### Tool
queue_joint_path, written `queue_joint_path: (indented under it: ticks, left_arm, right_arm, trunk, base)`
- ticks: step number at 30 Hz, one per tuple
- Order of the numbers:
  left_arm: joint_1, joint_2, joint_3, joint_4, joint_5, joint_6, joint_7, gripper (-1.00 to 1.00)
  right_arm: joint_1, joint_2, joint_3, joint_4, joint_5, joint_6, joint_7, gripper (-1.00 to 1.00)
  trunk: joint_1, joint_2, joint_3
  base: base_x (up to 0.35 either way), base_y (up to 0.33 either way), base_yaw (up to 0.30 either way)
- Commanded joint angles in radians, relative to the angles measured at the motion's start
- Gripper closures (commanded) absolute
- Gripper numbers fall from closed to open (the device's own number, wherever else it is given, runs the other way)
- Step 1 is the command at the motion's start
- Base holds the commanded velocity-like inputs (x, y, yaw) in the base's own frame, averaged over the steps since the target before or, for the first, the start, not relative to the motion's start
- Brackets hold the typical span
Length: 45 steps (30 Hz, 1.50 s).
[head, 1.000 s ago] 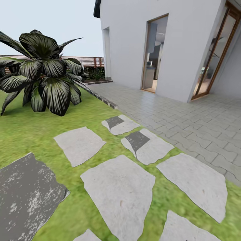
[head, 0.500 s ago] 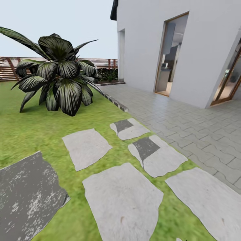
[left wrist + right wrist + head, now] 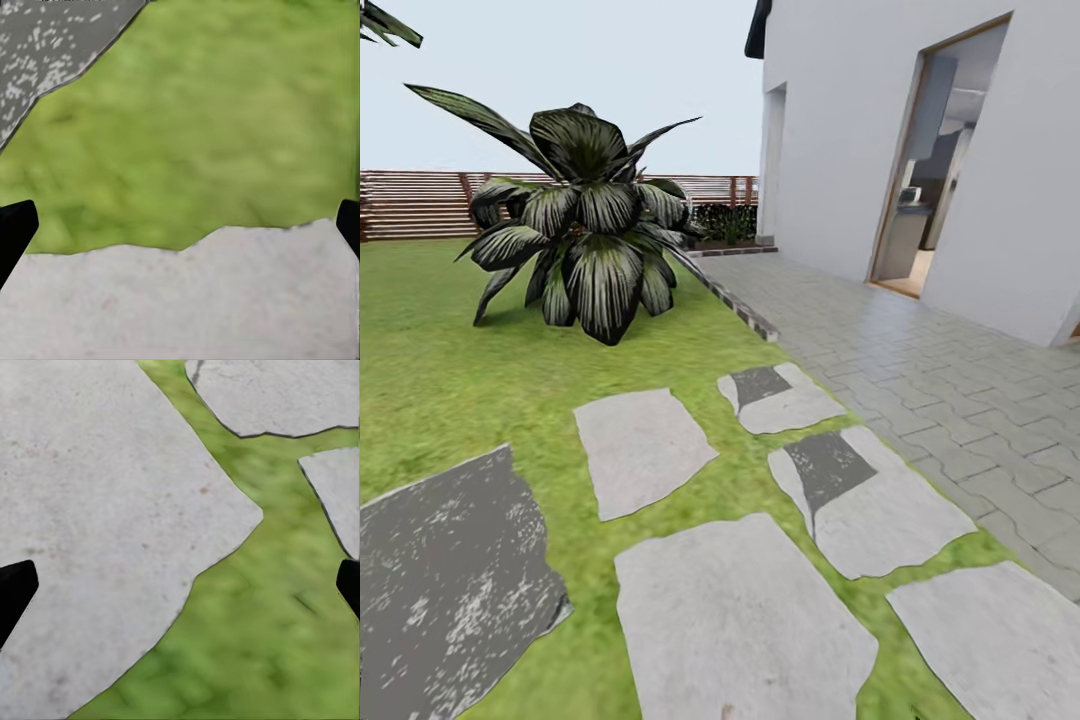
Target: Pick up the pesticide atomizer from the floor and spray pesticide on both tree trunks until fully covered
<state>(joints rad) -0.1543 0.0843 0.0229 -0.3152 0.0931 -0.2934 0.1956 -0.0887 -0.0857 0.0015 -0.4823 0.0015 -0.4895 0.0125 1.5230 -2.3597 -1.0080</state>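
The pesticide atomizer and one tree are out of view; only leaf tips of the other tree show in the top-left corner of the head view. The garden floor is a green lawn running back to a brown slatted fence. In the left wrist view my left gripper is open, its black fingertips wide apart over grass and the edge of a pale stepping stone. The right wrist view has my right gripper open too, hanging over a pale stone and a strip of grass. Nothing sits between either pair of fingers.
A short fan-leaved palm stands on the lawn ahead. Pale stepping stones and a dark slab lie in the grass close by. To the right, past a stone kerb, come the grey paved patio and the white house with an open doorway.
The whole head view has swung to the left: palm, stones and house have slid rightward in the picture, and more lawn and fence show at the left.
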Motion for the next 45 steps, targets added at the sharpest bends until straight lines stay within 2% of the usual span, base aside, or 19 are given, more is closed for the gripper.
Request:
queue_joint_path:
  ticks: [1, 45]
  left_arm:
    - [-0.001, 0.0, -0.001, 0.001, 0.01, -0.004, -0.001, -1.0]
    - [-0.001, 0.0, -0.001, 0.002, 0.011, -0.004, -0.001, -1.0]
  right_arm:
    - [0.0, 0.0, 0.0, 0.001, 0.0, -0.003, 0.001, -1.0]
    - [0.0, 0.001, 0.0, 0.001, 0.0, -0.003, 0.001, -1.0]
  trunk:
    - [0.0, 0.0, -0.001]
    - [0.0, 0.0, -0.001]
  base:
    - [0.285, -0.197, 0.276]
    - [0.245, -0.216, 0.276]
